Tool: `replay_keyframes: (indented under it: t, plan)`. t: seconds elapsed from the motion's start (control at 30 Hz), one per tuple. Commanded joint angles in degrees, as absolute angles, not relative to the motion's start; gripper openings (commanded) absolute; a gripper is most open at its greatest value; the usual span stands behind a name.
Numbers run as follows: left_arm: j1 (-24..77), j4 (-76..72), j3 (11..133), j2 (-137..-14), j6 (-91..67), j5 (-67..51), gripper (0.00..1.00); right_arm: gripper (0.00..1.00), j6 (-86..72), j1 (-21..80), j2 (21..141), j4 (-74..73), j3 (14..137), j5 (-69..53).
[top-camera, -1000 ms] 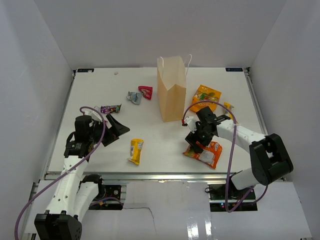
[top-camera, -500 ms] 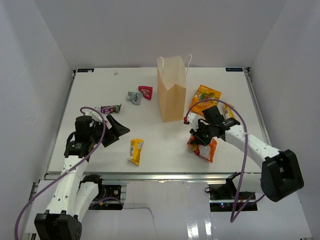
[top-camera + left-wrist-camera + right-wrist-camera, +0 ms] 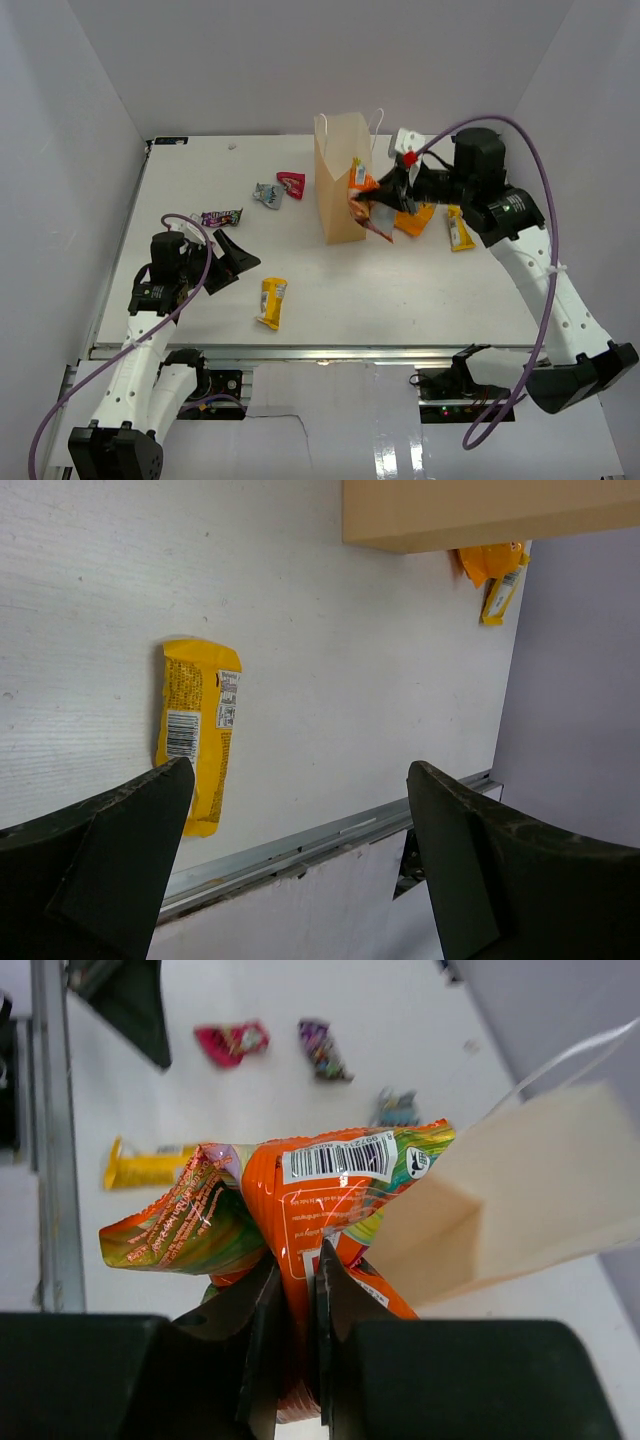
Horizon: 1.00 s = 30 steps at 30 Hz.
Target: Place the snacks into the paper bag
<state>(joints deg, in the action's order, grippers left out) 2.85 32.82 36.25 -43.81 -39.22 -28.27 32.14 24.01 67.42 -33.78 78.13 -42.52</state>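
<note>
Right gripper [image 3: 383, 202] carrying 1 orange bag [image 3: 362, 190] to the paper bag [image 3: 335, 205]; I am watching from the top and both wrist cameras. What has just changed is the pick: the right gripper's jaws are pressed together on a crumpled fold of the orange bag [image 3: 330, 1210], which hangs clear of the table [image 3: 470, 290] in the wrist view, pinched at the gripper [image 3: 290, 1290]. 1 second ago the same gripper stood open over this packet, which lay flat near the front right edge of the table; half a second ago it had closed and begun to lift. The packet is now high against the right side of the paper bag [image 3: 520, 1200], near the rim. It is not yet inside, and I cannot tell whether it touches the paper. I judge the first deposit to be close, needing a move over the open mouth before release. The paper bag stands upright where it was. The left gripper [image 3: 232, 262] has not moved in this interval and its jaws stand wide apart, holding nothing, above the yellow pouch [image 3: 195, 735]. Unmoved on the table are the second orange bag [image 3: 412, 222], a yellow bar [image 3: 458, 228] beside it, the purple wrapper [image 3: 221, 216], the red packet [image 3: 291, 183] and the grey-teal packet [image 3: 267, 194].
</note>
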Motion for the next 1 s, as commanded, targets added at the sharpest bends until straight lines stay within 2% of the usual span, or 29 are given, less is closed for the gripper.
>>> replay_keyframes:
  t: [0.0,0.13,0.2,0.37,0.57,0.7,0.8,0.83,0.9,0.97]
  plan:
    - [3.3,33.0,38.0,-42.8,-38.8,-28.6,0.98,0.08,20.2,23.8,72.8,-17.9,88.8,-44.6]
    - [3.3,33.0,38.1,-42.7,-38.7,-28.7,0.98,0.08,8.3,23.8,81.9,-7.8,101.0,-34.2]
    - [3.3,33.2,38.1,-42.6,-38.8,-28.6,0.98,0.08,6.2,23.7,87.9,-5.5,107.5,-32.2]
    - [3.4,33.9,38.1,-41.2,-38.9,-28.0,0.98,0.08,2.6,23.0,96.8,5.9,114.4,-30.8]
    - [3.4,35.1,37.8,-40.0,-38.8,-27.4,0.98,0.08,4.8,21.5,103.7,12.6,115.3,-30.8]
    - [3.4,35.4,37.9,-39.8,-38.8,-27.4,0.98,0.1,6.6,20.0,103.4,14.5,109.4,-33.6]
    - [3.4,35.3,38.0,-40.5,-38.7,-27.3,0.98,0.23,9.1,20.0,102.6,15.2,106.0,-36.6]
    - [3.5,35.3,38.1,-40.9,-38.5,-27.4,0.98,0.36,9.4,20.0,102.5,15.2,104.8,-37.3]
    - [3.5,35.2,38.3,-42.1,-38.3,-27.1,0.98,0.51,9.8,20.1,102.3,14.8,104.3,-37.9]
    - [3.5,35.2,38.5,-42.8,-38.3,-26.9,0.98,0.54,9.9,20.0,102.1,14.6,104.3,-38.1]
